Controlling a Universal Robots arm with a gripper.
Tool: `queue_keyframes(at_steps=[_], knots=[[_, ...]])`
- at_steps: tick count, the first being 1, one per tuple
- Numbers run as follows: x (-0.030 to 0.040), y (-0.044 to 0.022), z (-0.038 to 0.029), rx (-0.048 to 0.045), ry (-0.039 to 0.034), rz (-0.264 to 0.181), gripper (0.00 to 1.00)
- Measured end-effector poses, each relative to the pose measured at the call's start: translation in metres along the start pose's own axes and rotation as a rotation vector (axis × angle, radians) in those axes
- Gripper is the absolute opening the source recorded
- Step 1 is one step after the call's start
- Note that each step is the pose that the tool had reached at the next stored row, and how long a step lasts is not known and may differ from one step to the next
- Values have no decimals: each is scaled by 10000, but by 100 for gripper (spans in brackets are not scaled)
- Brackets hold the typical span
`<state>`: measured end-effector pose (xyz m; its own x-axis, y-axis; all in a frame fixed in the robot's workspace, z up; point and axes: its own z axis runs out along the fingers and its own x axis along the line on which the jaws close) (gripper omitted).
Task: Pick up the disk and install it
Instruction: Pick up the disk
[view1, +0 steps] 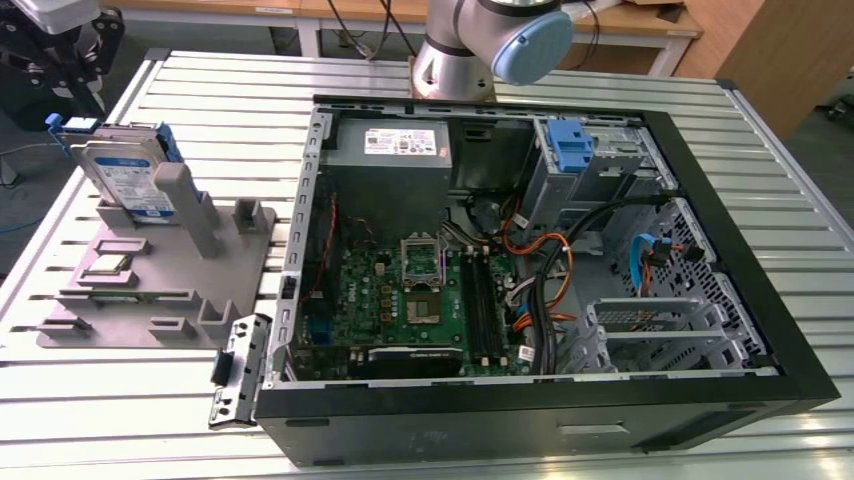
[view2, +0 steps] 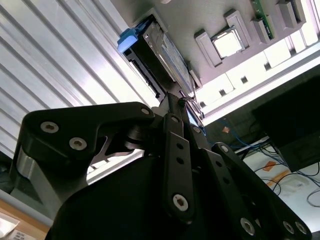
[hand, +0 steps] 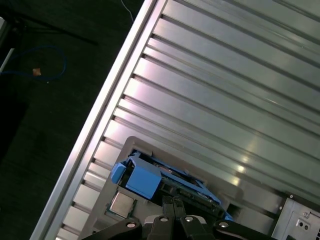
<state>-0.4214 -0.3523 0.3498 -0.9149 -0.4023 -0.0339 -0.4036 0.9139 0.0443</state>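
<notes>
Disk: flat silver-metal hard drive with blue-and-white label and blue plastic rails (view1: 127, 172). It stands on edge in a slot of the grey moulded parts holder (view1: 160, 295), at the far left of the exterior view. Not yet lifted.

The holder lies on the slatted aluminium table (view1: 107, 420), just left of the open black computer tower (view1: 534, 432). The tower lies on its side with the motherboard exposed. A blue plastic latch (view1: 570, 146) sits on the drive cage at the tower's far right, well apart from the disk.

Black linkage gripper (hand: 172, 205): directly over the disk's upper edge and very close to it in both wrist views. Contact not confirmed. Spread, closed or pinching: cannot tell, since the tip and the drive's edge overlap in both wrist views.

Handling, as judgement:
- Rigid and dense for its size, so it should not flex or sag in a grip.
- The bare metal faces look smooth and could slide under a light pinch.
- Shock-sensitive, so no knocks against the holder or the cage.
- Best hold is probably across the two broad faces near the upper edge, centred between the rails.
- The rails are thin plastic and likely to give, and the connector end is best left alone.
</notes>
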Motion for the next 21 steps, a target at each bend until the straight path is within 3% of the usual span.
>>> queue_keyframes(at_steps=[15,21], knots=[[0,0,-1,-33,45,-980,11],[0,0,0,-36,48,-1047,11]])
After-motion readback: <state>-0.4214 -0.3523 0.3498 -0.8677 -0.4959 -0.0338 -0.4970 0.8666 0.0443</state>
